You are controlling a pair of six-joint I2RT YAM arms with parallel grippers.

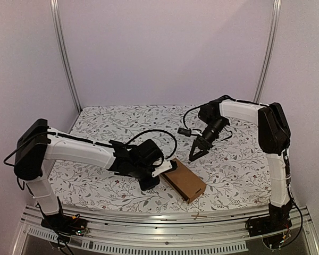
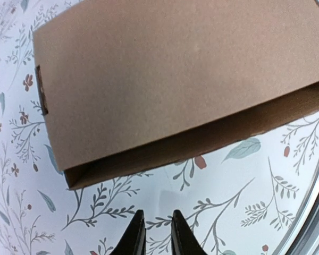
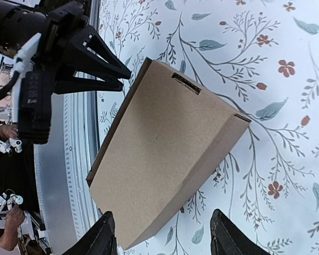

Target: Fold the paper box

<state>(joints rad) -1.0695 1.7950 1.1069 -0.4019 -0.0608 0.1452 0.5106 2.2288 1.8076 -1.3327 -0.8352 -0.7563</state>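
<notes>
Paper box (image 1: 185, 180) on the floral table (image 1: 239, 170), one tool at either side

It lies flat near the table's front edge (one long side gapes open in the left wrist view). The left tool (image 2: 155, 234) sits just beside its left end, pinched nearly together on nothing. The right tool (image 3: 163, 236) hangs above it, spread wide.

paper box (image 2: 175, 79): cut off top, right edges in the left wrist view | right claw (image 3: 159, 218): finger bases cut off below
</notes>
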